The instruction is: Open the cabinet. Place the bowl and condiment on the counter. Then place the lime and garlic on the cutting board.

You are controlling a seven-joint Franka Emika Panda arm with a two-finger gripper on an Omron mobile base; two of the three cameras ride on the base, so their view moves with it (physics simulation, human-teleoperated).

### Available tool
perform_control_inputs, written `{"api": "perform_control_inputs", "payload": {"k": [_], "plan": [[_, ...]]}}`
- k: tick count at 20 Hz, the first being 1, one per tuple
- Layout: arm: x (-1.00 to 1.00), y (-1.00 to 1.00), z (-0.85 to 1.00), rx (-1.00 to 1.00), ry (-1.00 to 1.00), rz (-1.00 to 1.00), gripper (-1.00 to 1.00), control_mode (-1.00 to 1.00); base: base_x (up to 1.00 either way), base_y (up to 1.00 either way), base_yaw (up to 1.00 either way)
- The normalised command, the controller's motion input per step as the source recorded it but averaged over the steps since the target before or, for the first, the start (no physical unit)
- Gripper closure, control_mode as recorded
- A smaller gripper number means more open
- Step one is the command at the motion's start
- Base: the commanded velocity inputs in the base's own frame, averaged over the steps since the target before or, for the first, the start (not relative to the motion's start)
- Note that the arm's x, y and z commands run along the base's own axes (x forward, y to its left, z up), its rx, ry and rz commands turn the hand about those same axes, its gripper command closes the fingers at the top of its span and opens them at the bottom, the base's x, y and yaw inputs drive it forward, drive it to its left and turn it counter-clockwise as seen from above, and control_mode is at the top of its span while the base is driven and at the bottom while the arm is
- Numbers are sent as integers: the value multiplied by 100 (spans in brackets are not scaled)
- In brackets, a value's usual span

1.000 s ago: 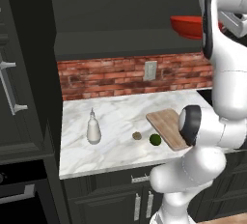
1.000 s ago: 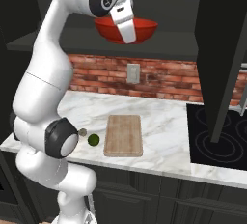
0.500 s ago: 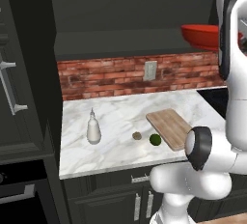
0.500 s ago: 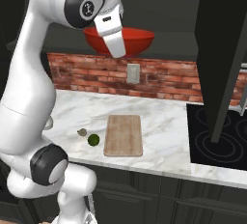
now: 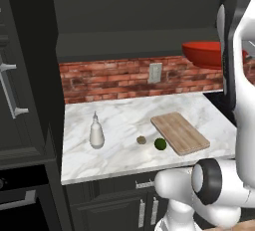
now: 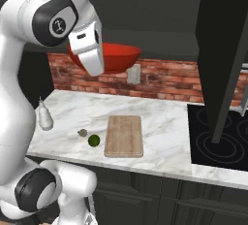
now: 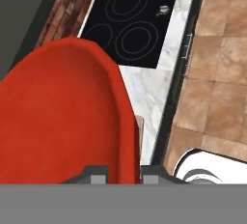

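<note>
My gripper point(image 7: 124, 175) is shut on the rim of the glossy red bowl point(image 7: 62, 117), which hangs in the air above the counter point(image 6: 164, 132), over its back part. The right base view has the hand point(image 6: 98, 69) at the near-left rim of the bowl point(image 6: 116, 56). The white condiment bottle point(image 5: 96, 131) stands on the marble at the left. Garlic point(image 5: 141, 140) and lime point(image 5: 160, 144) lie side by side just left of the wooden cutting board point(image 5: 179, 133), which is bare. The cabinet's open door point(image 6: 223, 49) juts out at the right.
A black stovetop point(image 6: 218, 141) lies right of the counter, under the open door. A brick backsplash with a wall outlet point(image 5: 155, 72) runs behind. A tall dark side cabinet point(image 5: 15, 100) stands at the left. Tiled floor point(image 7: 217, 73) lies beyond the counter's edge.
The arm has swung and brought the red bowl down from cabinet height to just above the backsplash level, still gripped. Bottle, lime, garlic and board have not moved.
</note>
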Motion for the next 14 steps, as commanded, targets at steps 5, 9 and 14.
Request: {"api": "perform_control_inputs", "payload": {"k": [5, 9, 14], "plan": [[-22, 6, -26, 0, 3, -1, 100, -100, 0, 0, 0], [-24, 0, -26, 0, 1, 0, 100, -100, 0, 0, 0], [-23, 0, -22, 0, 0, 0, 100, -100, 0, 0, 0]]}}
